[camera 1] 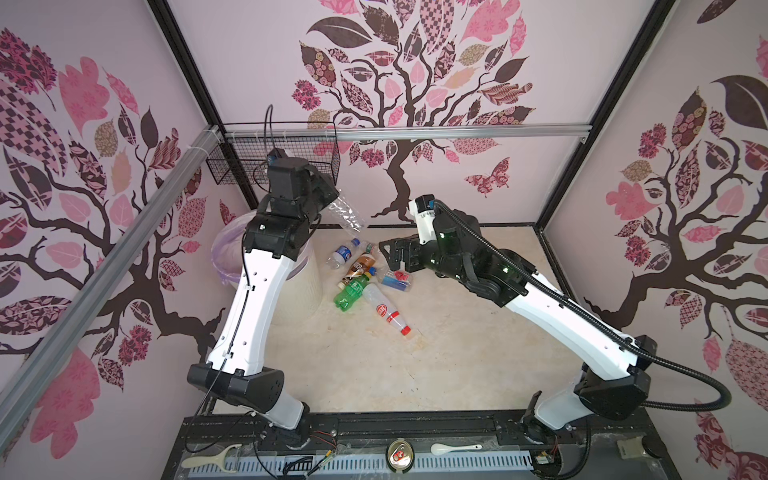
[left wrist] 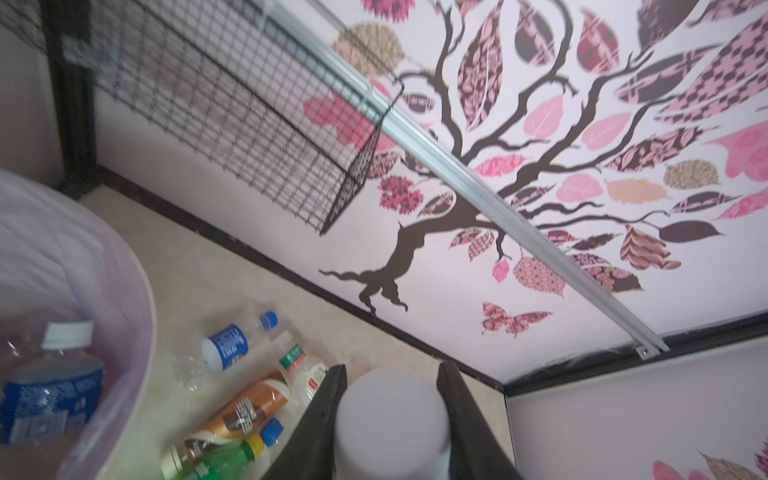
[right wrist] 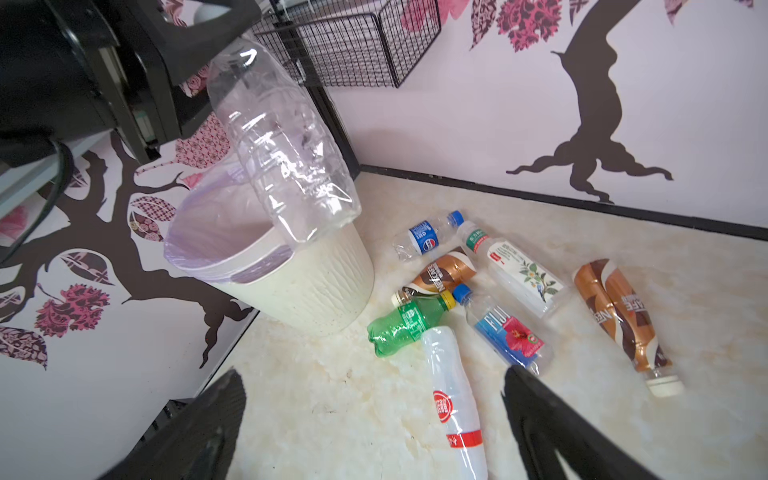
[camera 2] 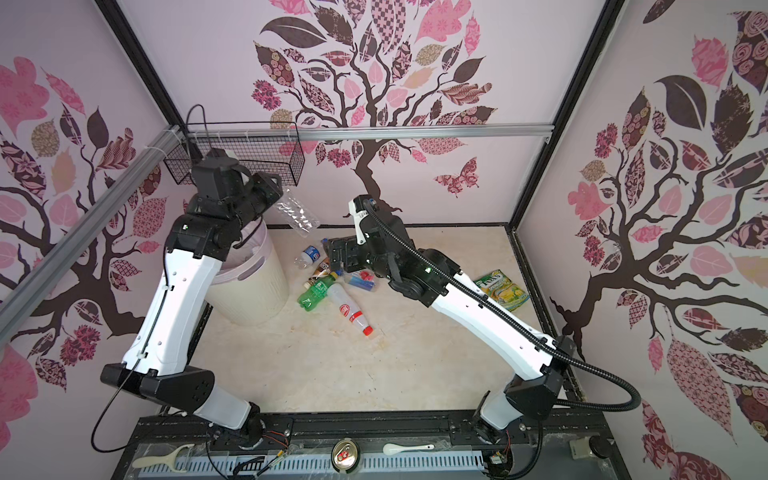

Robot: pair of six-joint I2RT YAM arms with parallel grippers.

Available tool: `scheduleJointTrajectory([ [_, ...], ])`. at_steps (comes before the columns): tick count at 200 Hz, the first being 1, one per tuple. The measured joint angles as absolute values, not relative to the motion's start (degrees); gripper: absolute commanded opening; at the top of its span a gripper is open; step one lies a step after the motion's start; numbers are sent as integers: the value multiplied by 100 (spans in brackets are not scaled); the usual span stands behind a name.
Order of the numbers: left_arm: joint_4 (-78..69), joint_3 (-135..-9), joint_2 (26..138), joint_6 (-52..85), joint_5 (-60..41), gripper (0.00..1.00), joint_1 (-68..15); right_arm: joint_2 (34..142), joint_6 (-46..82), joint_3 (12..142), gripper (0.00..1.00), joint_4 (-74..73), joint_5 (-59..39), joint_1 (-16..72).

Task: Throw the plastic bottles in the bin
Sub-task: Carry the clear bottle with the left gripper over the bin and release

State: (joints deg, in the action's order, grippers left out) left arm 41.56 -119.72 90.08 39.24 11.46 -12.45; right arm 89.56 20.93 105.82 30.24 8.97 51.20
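Cream marbled tabletop (camera 1: 374,365) carries bin (camera 2: 253,299), bottles (camera 1: 351,293), snack packet (camera 2: 503,291).

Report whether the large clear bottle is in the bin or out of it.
Out. The clear bottle is held aloft by the left gripper, above and beside the bin, not inside it.

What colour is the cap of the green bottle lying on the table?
Yellow. The cap of the green bottle shows best in the right wrist view.
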Motion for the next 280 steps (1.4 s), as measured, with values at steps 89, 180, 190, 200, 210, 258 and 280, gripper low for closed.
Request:
scheduleJointTrajectory([
  [89, 2314, -13002, 8827, 1925, 2727, 24, -478, 9660, 1900, 11782, 99, 3363, 751, 5118],
  [180, 2451, -10165, 8283, 1739, 3656, 83, -154, 9660, 1946, 11297, 99, 3304, 486, 5113],
  [190, 2744, -10090, 8495, 1835, 3612, 95, -130, 9660, 1946, 11255, 100, 3291, 484, 5113],
  [200, 2945, -10090, 8650, 1859, 3533, 98, -130, 9647, 1953, 11150, 100, 3227, 480, 5113],
  [210, 3050, -10108, 8696, 1916, 3446, 98, -130, 9629, 1973, 11017, 100, 3175, 482, 5113],
  [258, 3212, -11096, 8593, 2316, 3011, 98, -464, 9629, 2145, 10678, 100, 3142, 469, 5111],
  [280, 3201, -11205, 8453, 2370, 2838, 98, -950, 9620, 2193, 10624, 100, 3081, 471, 5072],
])
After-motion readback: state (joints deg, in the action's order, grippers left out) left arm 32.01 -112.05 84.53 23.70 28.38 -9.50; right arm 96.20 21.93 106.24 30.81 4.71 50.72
